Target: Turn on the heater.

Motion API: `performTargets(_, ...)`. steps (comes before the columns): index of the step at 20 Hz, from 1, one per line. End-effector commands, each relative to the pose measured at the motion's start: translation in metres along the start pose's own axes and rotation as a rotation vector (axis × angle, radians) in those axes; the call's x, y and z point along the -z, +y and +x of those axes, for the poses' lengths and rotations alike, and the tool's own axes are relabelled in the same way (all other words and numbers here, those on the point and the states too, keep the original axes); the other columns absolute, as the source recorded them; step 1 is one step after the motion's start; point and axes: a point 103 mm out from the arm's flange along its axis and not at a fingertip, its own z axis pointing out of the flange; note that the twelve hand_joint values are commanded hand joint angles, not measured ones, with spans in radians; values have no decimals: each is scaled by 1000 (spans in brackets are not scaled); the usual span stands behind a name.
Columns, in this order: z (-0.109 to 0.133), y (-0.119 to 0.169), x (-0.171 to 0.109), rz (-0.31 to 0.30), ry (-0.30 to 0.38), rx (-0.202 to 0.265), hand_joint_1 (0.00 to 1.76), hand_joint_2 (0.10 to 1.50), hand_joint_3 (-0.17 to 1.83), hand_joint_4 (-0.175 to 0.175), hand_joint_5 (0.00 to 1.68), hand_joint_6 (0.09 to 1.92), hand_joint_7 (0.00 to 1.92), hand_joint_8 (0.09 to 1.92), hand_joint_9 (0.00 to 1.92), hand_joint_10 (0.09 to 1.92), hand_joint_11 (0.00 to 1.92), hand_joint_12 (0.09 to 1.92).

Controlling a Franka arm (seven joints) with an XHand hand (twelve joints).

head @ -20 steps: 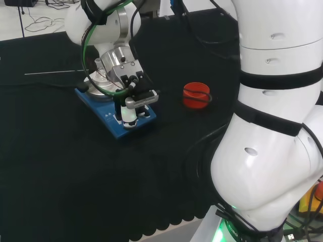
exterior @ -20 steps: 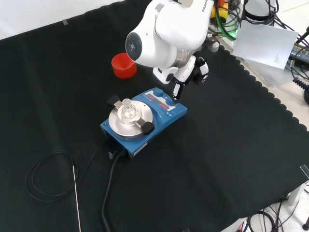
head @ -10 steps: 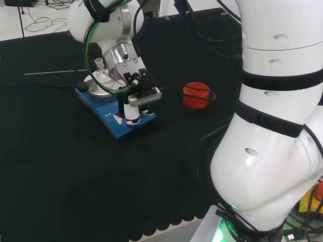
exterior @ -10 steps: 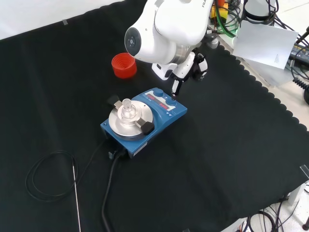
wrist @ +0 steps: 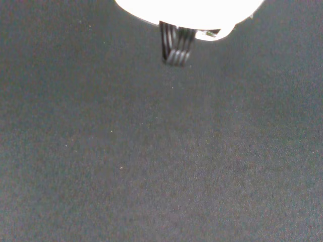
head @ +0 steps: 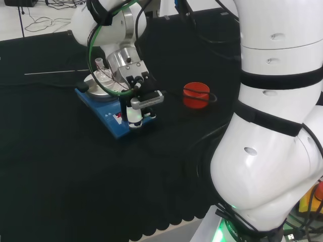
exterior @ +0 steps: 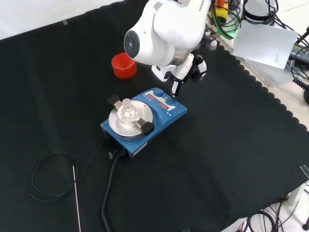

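The heater [head: 112, 112] is a blue box with a round silver plate, and a small clear flask [exterior: 127, 108] stands on that plate. In the front view the heater [exterior: 170, 112] sits mid-cloth, its front panel showing a red lit strip. My hand [head: 140, 102] hangs over the panel end of the heater. One straight finger [exterior: 174, 89] points down at the panel's far edge, its tip at or just above the panel. In the wrist view a blurred white part of the hand [wrist: 186, 10] and a dark ribbed piece [wrist: 176, 48] hang over bare black cloth.
A red ribbed ring stand [head: 196, 95] sits on the cloth to the right of the heater in the head view, beyond it [exterior: 123, 65] in the front view. A black cable [exterior: 110, 183] and a thin probe rod [exterior: 76, 195] trail from the heater towards the near edge.
The hand has drifted a little to the right in the head view, along the heater's panel end, and its pointing finger has stayed at the panel's edge. The heater has not moved.
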Motion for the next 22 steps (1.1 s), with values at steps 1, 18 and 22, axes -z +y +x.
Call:
performTargets(1, -4, 5, -2, 3, -5, -4, 1380, 638, 985, -25, 393, 162, 1392, 1515, 1614, 1299, 1256, 1243)
performTargets(18, -15, 8, -8, 14, 12, -8, 1383, 637, 987, -24, 393, 163, 1392, 1516, 1614, 1298, 1254, 1244)
performTargets(22, -16, -1, 1, -12, 20, 1, 1383, 637, 988, -24, 393, 163, 1392, 1516, 1613, 1297, 1254, 1245)
